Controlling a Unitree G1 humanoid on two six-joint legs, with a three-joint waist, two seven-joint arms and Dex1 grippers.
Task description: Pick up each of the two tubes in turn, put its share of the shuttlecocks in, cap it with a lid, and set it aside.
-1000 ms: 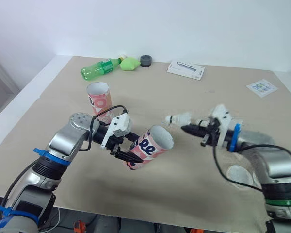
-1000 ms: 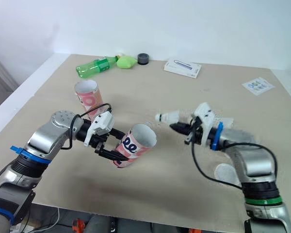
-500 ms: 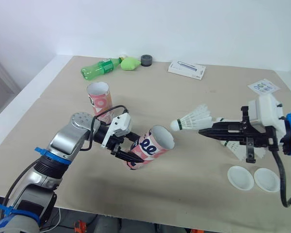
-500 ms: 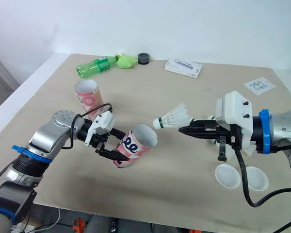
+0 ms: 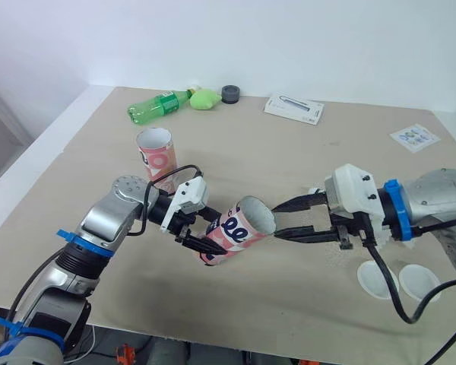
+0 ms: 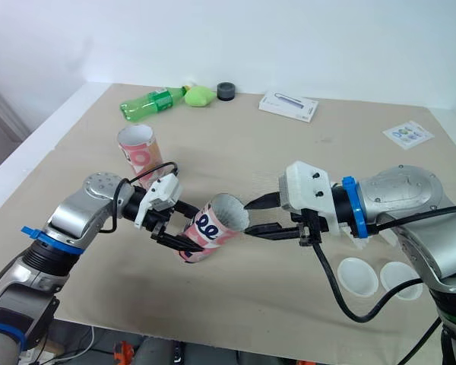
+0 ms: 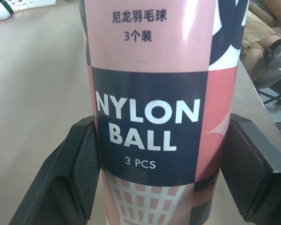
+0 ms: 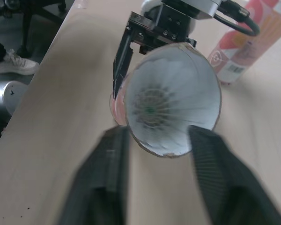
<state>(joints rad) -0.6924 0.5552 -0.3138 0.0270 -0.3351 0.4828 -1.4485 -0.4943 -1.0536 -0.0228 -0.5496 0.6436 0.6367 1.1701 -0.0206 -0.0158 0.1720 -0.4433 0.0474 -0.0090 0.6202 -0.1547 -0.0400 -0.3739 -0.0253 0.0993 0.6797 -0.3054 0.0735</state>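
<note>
Pink tube (image 5: pixel 239 232), gripped tilted by the left gripper (image 5: pixel 205 236), holds a shuttlecock (image 8: pixel 152 105), so the open right gripper (image 5: pixel 280 220) at its three-o'clock mouth probably needs another shuttlecock next.

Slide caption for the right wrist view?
Open right gripper at the mouth of the tube, shuttlecock seated inside.

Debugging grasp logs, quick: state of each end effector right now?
Left end effector: closed, holding the tilted tube.
Right end effector: open, empty, at the tube's mouth.
</note>
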